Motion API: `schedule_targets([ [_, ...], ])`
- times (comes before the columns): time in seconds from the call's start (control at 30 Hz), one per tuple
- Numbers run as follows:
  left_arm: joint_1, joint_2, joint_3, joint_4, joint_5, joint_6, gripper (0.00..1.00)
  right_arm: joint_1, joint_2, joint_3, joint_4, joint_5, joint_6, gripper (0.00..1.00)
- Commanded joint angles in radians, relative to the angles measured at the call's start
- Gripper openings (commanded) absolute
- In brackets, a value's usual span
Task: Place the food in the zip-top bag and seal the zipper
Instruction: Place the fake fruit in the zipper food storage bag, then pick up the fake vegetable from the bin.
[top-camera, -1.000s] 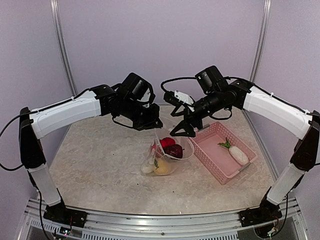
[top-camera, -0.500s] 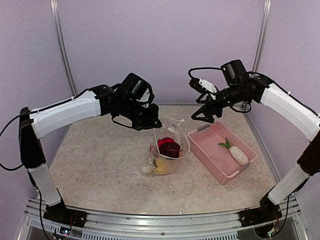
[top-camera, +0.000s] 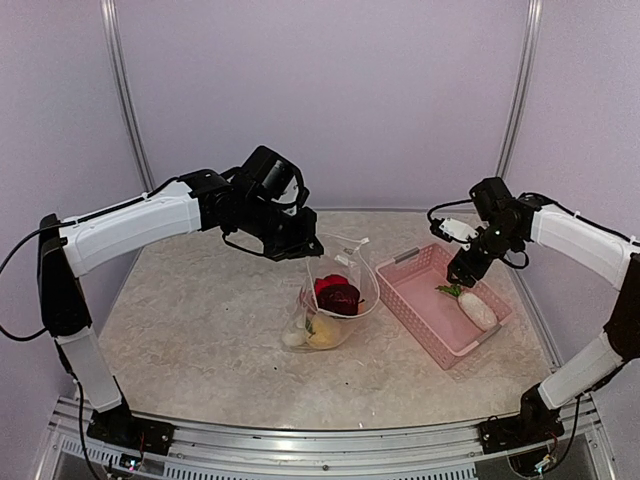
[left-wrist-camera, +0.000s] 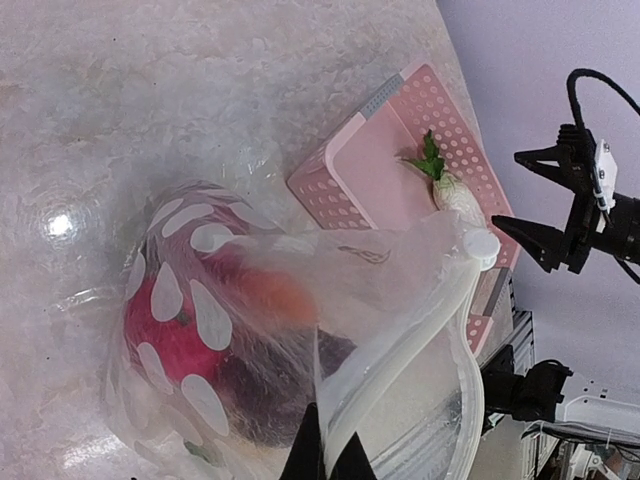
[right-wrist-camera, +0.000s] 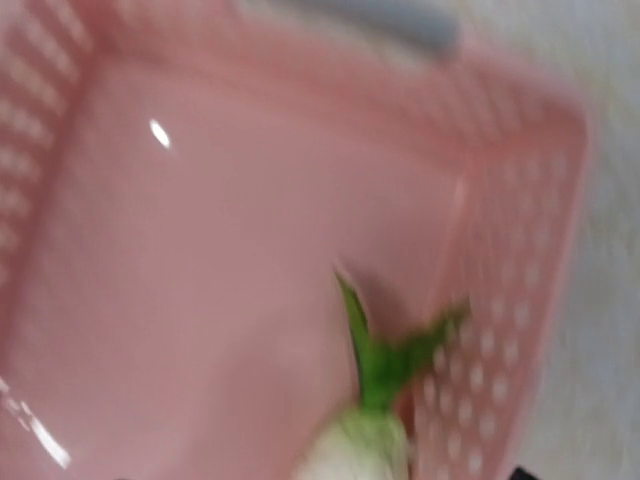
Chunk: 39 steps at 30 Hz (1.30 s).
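Zip-top bag (top-camera: 335, 300) mouth gapes beside basket (top-camera: 425, 305).

Glossy clear plastic zip-top bag (left-wrist-camera: 200, 300), shiny pink plastic basket (top-camera: 418, 300)

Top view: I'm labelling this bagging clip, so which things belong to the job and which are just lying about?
Job: zip-top bag with food inside; zipper; white radish; left tool pinching the bag's mouth; right tool, open.
Lying about: pink basket holding the radish; table.
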<state>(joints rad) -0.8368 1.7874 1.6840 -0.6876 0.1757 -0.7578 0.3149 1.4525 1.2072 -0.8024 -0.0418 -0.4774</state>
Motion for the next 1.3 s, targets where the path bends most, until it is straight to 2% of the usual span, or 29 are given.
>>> schedule_targets([
  [0.0,0.005,-0.008,0.003,0.01,0.013,0.014,0.0,-0.018,-0.04,-0.088,0.019,0.136,0.003,0.76],
  [0.37,0.0,-0.005,-0.009,0.02,0.022,0.005,0.0,-0.053,-0.016,-0.238,0.093,0.276,0.028,0.7],
  [0.87,-0.004,-0.027,-0.044,0.03,0.013,-0.004,0.0,-0.065,0.024,-0.243,0.102,0.172,0.055,0.66],
  [1.27,-0.005,-0.023,-0.043,0.03,0.015,-0.009,0.0,-0.065,0.123,-0.271,0.145,0.219,0.069,0.65],
])
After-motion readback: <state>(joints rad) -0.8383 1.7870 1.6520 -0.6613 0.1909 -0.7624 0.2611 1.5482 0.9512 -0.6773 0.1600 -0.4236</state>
